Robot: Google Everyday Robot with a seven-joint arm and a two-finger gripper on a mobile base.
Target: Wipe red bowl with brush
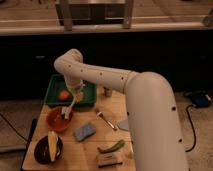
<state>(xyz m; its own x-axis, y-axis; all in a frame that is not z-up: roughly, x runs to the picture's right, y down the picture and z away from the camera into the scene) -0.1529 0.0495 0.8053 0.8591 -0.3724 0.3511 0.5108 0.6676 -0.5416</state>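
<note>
- Robot arm [150,110] — white, rising from the lower right, bending at an elbow above the tray and pointing down toward the bench's left side.
- Bench [80,150] — pale wooden top that carries all the items.
- Green tray [52,92] — at the bench's far left corner, with a small orange-red object [64,94] inside.
- Red bowl [54,122] — just in front of the tray, upright.
- Dark bowl [41,152] — at the near left, holding a yellow item [52,144].
- Blue sponge [85,131] — right of the red bowl, apart from it.
- Scrub brush [109,159] — at the near edge, with a green vegetable [111,147] just behind it.
- Gripper [76,95] — above the tray's front edge, clamped on the brush's handle.
- Brush [69,107] — slim, white, tilted, with its head down inside the red bowl.
</note>
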